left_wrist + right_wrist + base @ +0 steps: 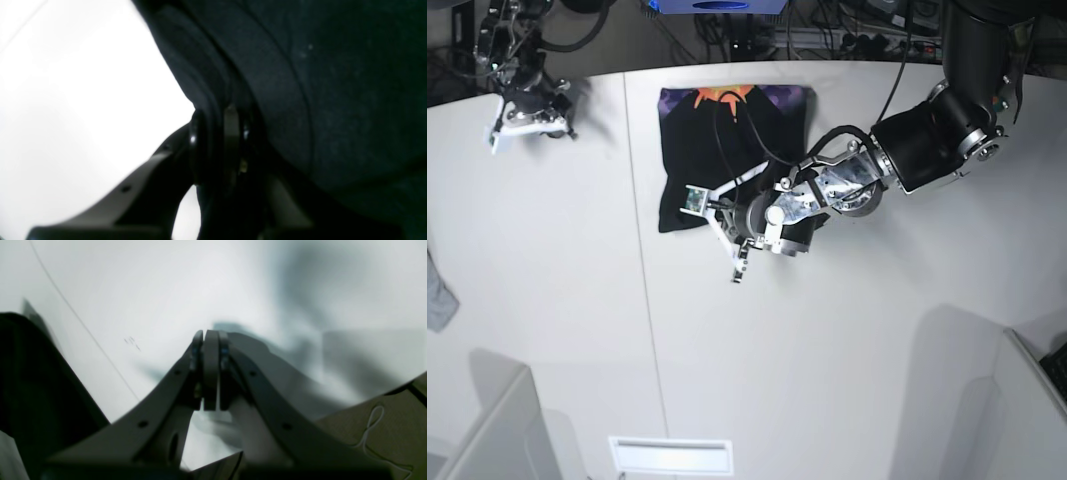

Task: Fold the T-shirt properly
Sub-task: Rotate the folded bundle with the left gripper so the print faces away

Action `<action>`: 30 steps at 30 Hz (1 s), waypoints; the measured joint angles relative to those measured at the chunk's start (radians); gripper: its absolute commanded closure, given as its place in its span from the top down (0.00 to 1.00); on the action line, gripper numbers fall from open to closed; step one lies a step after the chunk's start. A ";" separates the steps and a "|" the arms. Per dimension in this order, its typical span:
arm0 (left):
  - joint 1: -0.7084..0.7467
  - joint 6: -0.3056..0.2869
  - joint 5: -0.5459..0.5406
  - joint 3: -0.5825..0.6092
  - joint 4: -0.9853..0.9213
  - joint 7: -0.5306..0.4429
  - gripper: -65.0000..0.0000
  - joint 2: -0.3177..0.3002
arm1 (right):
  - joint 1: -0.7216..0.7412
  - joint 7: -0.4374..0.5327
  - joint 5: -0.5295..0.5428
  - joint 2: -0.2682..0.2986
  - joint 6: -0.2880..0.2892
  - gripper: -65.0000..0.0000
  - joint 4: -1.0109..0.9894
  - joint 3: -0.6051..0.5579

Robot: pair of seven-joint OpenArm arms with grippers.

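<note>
My left arm reaches in from the base view's right, elbow bent, wrist angled down toward the table centre. Left gripper, black with pale grey finger links, has its jaws pinched nearly together on a fold of black fabric. My right arm is tucked at the far corner, base view's upper left, well apart from the left one. Right gripper, same grey build, jaws pressed flat together, nothing between them, hanging above the surface.
</note>
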 measured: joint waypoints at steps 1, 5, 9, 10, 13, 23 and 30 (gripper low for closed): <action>0.000 0.000 -0.001 0.000 -0.010 -0.001 0.00 0.001 | 0.001 0.003 0.001 0.001 0.000 0.00 0.000 0.000; 0.003 0.000 -0.005 -0.012 -0.015 -0.004 0.00 0.000 | 0.002 0.006 0.000 0.000 0.000 0.00 0.002 0.000; 0.006 -0.003 -0.008 -0.042 -0.018 -0.003 0.00 -0.003 | 0.003 0.006 0.000 0.000 0.000 0.00 0.002 0.000; 0.006 -0.003 -0.007 -0.047 -0.019 -0.003 0.00 -0.003 | 0.005 0.005 0.001 0.000 0.000 0.00 0.002 0.000; 0.003 -0.003 0.003 -0.050 -0.019 0.004 0.00 -0.003 | 0.021 0.003 0.001 0.001 0.000 0.00 0.002 0.000; 0.000 -0.003 0.004 -0.053 -0.019 0.012 0.42 0.011 | 0.022 0.006 0.000 0.000 0.000 0.00 0.003 0.000; -0.039 -0.003 0.000 -0.055 -0.019 0.011 0.67 0.014 | 0.022 0.005 0.000 0.000 0.000 0.00 0.003 -0.004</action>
